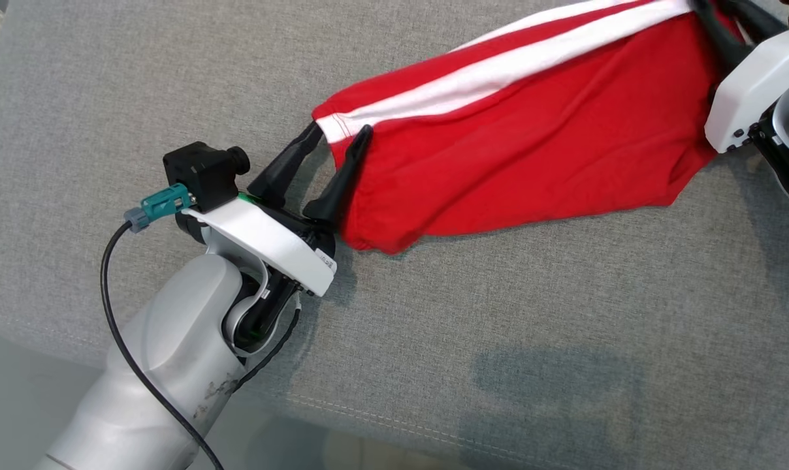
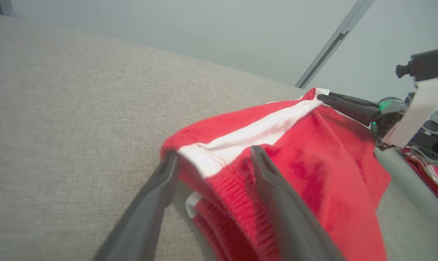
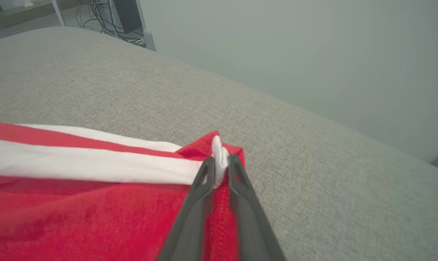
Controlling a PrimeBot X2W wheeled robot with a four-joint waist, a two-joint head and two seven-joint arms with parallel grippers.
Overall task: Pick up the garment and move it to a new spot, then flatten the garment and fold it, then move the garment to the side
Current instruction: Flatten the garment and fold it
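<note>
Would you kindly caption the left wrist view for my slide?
Open left gripper straddling an edge of the red garment on grey cushion.

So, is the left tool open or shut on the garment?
Open: the left tool has its fingers spread, straddling the ribbed hem of the garment without pinching it.

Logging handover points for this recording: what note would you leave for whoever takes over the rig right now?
The left tool is open, its fingers straddling the ribbed end of the red garment without gripping it.
The right tool is opening at the opposite corner, with white trim between its fingers.
The red garment lies stretched between the two tools on the grey cushion, white stripes up and some wrinkles showing.
Done: it appears to be laid out at its spot.
Left: probably release the right corner, smooth, fold, then move it aside.
</note>
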